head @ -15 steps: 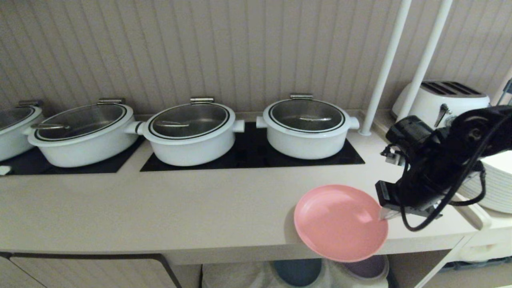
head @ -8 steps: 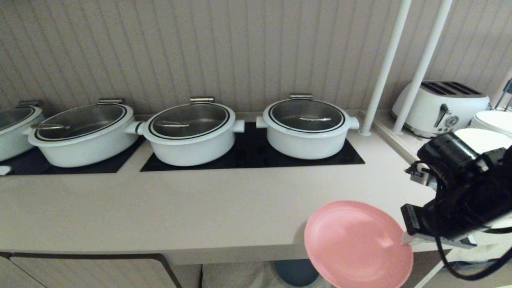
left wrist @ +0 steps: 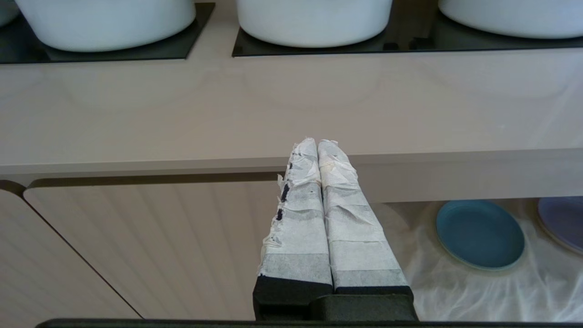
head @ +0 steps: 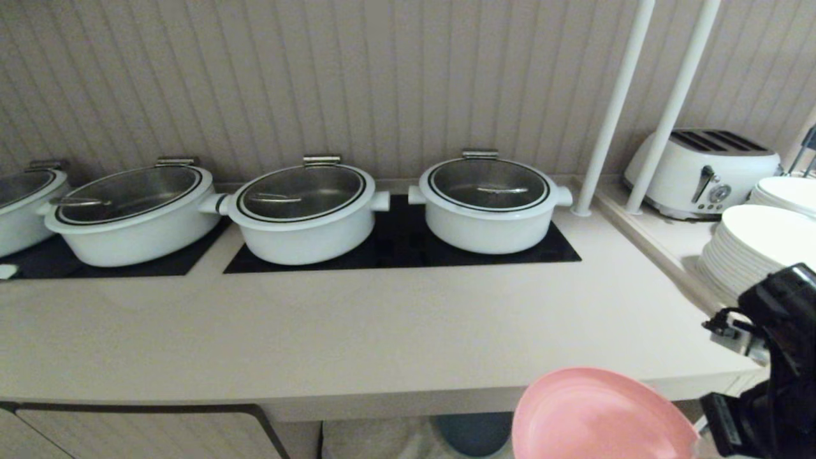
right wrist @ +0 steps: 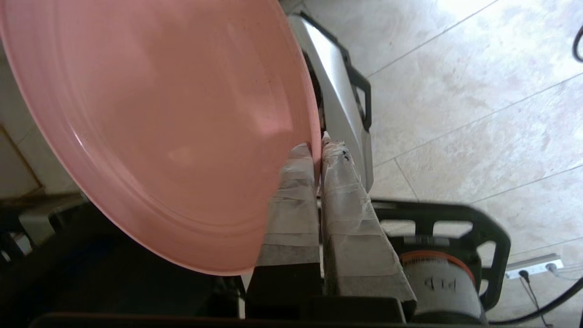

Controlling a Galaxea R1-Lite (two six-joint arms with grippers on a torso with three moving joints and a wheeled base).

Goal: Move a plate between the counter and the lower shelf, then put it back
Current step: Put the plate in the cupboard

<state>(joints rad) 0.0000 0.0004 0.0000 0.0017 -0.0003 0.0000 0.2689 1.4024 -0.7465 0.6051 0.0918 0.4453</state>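
Observation:
The pink plate hangs in the air in front of the counter, below its front edge at the lower right of the head view. My right gripper is shut on the plate's rim, and the plate tilts away from the fingers. Only the black wrist of the right arm shows in the head view. Under the counter lies the lower shelf, draped in white cloth. My left gripper is shut on nothing and parked before the counter's edge, apart from the plate.
Four white lidded pots stand on black hob panels at the back of the counter. A toaster, a stack of white plates and two white poles are at the right. On the shelf cloth lie a blue plate and a purple plate, beside a ribbed cabinet door.
My right gripper has carried the pink plate back from the counter's front edge and to the right. The left arm has stayed still.

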